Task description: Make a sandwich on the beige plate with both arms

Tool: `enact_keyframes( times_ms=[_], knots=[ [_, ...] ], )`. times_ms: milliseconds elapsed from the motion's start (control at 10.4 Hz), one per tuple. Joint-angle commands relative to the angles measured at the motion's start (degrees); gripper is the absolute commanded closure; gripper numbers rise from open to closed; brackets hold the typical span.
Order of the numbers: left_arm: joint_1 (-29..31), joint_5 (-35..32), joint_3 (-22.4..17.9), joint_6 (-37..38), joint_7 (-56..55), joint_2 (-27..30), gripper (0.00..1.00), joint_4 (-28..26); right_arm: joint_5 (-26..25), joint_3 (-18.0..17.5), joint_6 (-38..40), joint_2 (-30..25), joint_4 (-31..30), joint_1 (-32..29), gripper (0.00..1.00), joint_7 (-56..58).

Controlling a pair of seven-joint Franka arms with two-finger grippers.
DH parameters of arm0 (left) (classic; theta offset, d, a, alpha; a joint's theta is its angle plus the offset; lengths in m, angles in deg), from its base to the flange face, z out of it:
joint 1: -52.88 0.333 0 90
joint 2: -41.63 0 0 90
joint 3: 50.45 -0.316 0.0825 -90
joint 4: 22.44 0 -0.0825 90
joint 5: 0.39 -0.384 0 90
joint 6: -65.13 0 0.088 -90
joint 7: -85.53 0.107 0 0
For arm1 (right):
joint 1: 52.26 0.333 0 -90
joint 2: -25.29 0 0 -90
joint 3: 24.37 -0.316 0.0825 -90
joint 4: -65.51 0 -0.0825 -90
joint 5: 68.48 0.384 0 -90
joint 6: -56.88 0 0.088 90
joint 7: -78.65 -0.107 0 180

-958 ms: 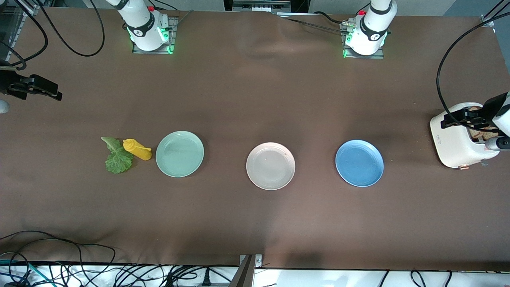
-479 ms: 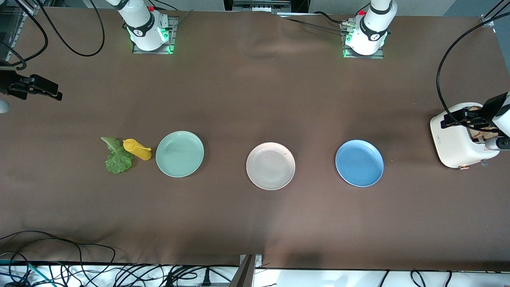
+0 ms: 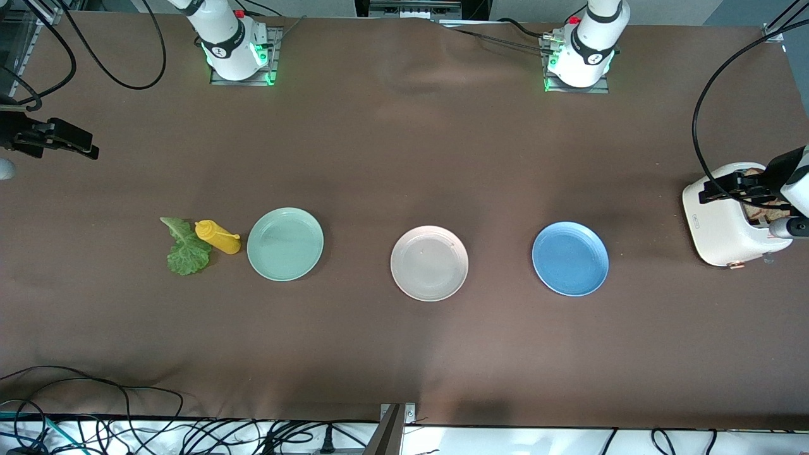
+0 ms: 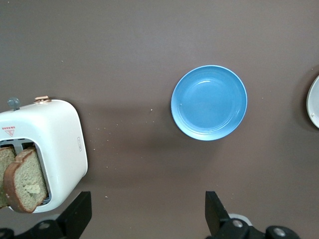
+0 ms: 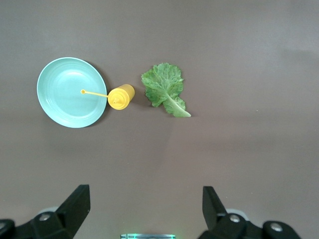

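Both pairs of jaws stand spread wide and hold nothing. The left gripper (image 4: 144, 219) hangs over the bare brown desk (image 3: 404, 354) between the white two-slot toaster (image 4: 47, 149) and the round blue plate (image 4: 209, 102). Two slices of brown wholemeal bread (image 4: 22, 181) stand in the toaster's slots, close by those jaws.

The right gripper (image 5: 142, 214) hovers at the right arm's end of the desk. Well apart from its jaws lie the crinkled green lettuce leaf (image 5: 164, 88), the yellow squeeze bottle (image 5: 120, 96) just beside it, and the pale mint-green plate (image 5: 71, 92).

The round pinkish-beige plate (image 3: 430, 263) sits bare in the middle of the row, away from both grippers.

By my reading the sandwich is not begun: bread, leaf and second slice all remain to be carried over.
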Motion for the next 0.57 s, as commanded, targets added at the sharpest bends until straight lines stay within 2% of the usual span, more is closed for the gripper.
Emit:
enact_keyframes(
  times_ms=[0, 479],
  knots=[
    [0.3, 0.1, 0.0, 0.2, 1.1, 0.6, 0.0, -0.6, 1.0, 0.0, 1.2, -0.2, 1.1, -0.1, 0.0, 0.1],
    [0.2, 0.1, 0.1, 0.7, 1.1, 0.7, 0.0, -0.6, 1.0, 0.0, 1.2, -0.2, 1.1, -0.1, 0.0, 0.1]
  ],
)
